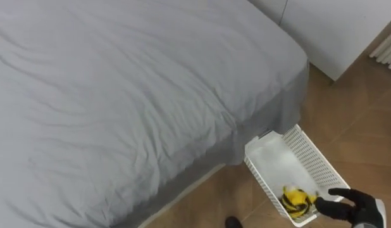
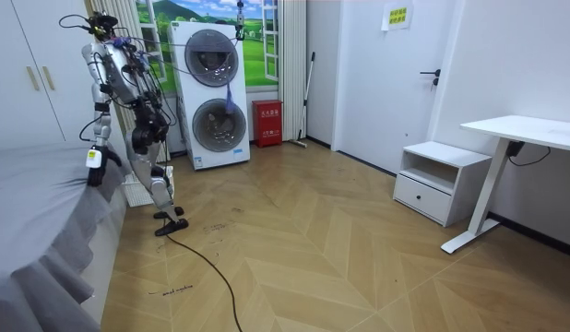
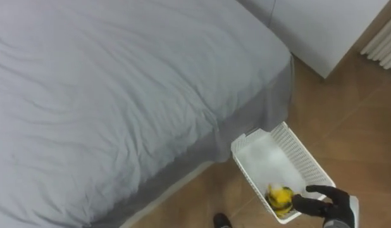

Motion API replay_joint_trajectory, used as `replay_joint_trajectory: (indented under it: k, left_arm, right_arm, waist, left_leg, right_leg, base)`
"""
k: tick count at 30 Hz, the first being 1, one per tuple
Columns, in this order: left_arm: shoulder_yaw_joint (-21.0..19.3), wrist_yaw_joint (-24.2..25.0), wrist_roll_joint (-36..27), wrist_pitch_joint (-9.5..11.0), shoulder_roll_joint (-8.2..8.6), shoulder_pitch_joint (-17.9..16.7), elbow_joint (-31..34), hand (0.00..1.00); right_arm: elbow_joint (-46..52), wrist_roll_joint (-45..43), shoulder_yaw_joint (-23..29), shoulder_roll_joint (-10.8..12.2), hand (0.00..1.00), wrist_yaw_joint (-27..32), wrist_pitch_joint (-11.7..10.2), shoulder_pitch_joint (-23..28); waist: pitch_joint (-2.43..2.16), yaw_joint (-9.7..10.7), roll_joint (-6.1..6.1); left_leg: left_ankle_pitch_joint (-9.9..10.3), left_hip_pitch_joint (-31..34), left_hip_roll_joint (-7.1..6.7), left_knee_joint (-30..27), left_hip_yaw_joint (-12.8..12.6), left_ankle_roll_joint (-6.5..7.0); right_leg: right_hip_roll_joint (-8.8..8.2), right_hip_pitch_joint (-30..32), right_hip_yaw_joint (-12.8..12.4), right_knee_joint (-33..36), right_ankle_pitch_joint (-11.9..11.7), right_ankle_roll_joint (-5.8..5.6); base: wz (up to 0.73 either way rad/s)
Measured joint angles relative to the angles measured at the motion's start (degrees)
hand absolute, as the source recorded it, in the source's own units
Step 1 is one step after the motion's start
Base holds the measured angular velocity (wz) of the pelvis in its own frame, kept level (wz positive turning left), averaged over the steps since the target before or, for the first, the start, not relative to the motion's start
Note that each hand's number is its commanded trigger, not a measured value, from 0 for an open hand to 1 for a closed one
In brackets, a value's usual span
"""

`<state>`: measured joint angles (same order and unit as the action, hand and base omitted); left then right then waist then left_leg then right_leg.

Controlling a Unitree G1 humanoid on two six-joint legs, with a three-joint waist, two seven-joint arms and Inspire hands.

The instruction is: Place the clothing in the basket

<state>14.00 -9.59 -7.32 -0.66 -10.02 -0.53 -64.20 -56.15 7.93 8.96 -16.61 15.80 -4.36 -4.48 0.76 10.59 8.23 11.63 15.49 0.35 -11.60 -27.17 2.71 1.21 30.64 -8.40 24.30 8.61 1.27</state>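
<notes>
A white slatted basket (image 1: 311, 151) stands on the wooden floor at the corner of the bed, and I stand beside it. A small yellow garment (image 1: 297, 199) lies inside at its near end. My right hand (image 1: 355, 206) hovers over that end, fingers loosely stretched toward the garment and not curled round it. The same hand (image 3: 329, 206), garment (image 3: 279, 196) and basket (image 3: 298, 151) appear in the right eye view. In the room view my left hand (image 2: 97, 163) hangs by the bed's edge, too small to read.
The bed (image 1: 119, 95) with a grey sheet lies to my left. A white wardrobe (image 1: 338, 28) stands beyond the basket. In the room view, stacked washing machines (image 2: 216, 97) are behind me; a bedside cabinet (image 2: 433, 180) and desk (image 2: 525, 134) stand across open floor.
</notes>
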Motion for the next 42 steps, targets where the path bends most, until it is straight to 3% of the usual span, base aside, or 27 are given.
replay_joint_trajectory:
  k: [7,12,24,30,34,36,42]
  left_arm:
    - [0.9,0.0,-0.1,0.1,0.00,0.2,0.0,0.00]
    - [1.9,0.0,0.0,0.8,0.00,0.3,0.1,0.00]
    - [2.6,0.5,-1.5,1.7,-0.02,0.6,-0.1,0.00]
    - [2.6,1.4,-1.5,2.4,-0.01,-0.1,-0.3,0.00]
    - [0.6,1.6,0.5,2.6,-0.05,-0.7,-0.6,0.00]
    - [-0.6,1.6,2.7,2.9,-0.12,-2.7,0.5,0.00]
    - [-3.8,1.3,4.3,2.7,0.67,-6.4,0.6,0.00]
  right_arm:
    - [-0.1,1.1,-1.2,-0.5,0.00,1.0,-0.1,0.1]
    - [-0.7,1.1,-3.1,-0.6,0.00,1.1,-0.1,0.5]
    - [-2.9,1.4,-3.3,-0.6,0.00,0.8,-1.2,0.7]
    - [-5.4,3.3,-3.4,-0.3,0.00,-1.6,-2.0,2.6]
    - [-8.6,5.1,-3.8,0.7,0.00,-3.0,-1.8,4.5]
    - [-9.3,5.5,-4.4,2.3,0.00,-5.0,-1.1,6.5]
    - [-13.5,6.5,-4.5,5.8,0.00,-10.1,0.8,9.6]
  waist:
    - [0.03,0.0,-0.05]
    - [0.32,0.1,-0.79]
    - [0.16,-0.1,-1.64]
    - [0.21,-0.3,-2.13]
    - [0.08,-1.8,-3.47]
    - [0.03,-2.1,-4.57]
    - [-0.95,-3.1,-7.10]
  left_leg:
    - [0.0,0.0,-0.21,0.0,0.7,0.00]
    - [0.0,0.1,-0.11,-0.1,1.1,0.00]
    - [0.0,0.1,0.04,0.0,2.3,0.00]
    - [-0.1,-3.5,0.24,0.5,4.2,-0.13]
    - [-0.1,-6.4,0.81,0.5,5.1,-0.17]
    - [-0.1,-8.7,0.85,1.0,7.7,-0.18]
    - [-0.1,-14.2,0.68,2.4,12.9,-0.32]
  right_leg:
    - [-0.27,0.0,0.6,0.5,0.5,-0.02]
    - [-0.31,0.0,1.0,0.6,0.8,0.21]
    - [-0.52,-1.0,2.4,-0.7,0.8,0.26]
    - [-0.72,-6.6,4.7,-3.5,0.9,0.39]
    - [-1.03,-11.3,6.9,-5.7,1.0,0.52]
    - [-1.06,-14.8,8.5,-7.1,1.0,0.62]
    - [-1.12,-24.5,12.9,-13.6,0.8,0.39]
  base:
    - [0.04]
    - [0.03]
    - [0.05]
    - [0.17]
    - [0.25]
    - [0.46]
    - [0.47]
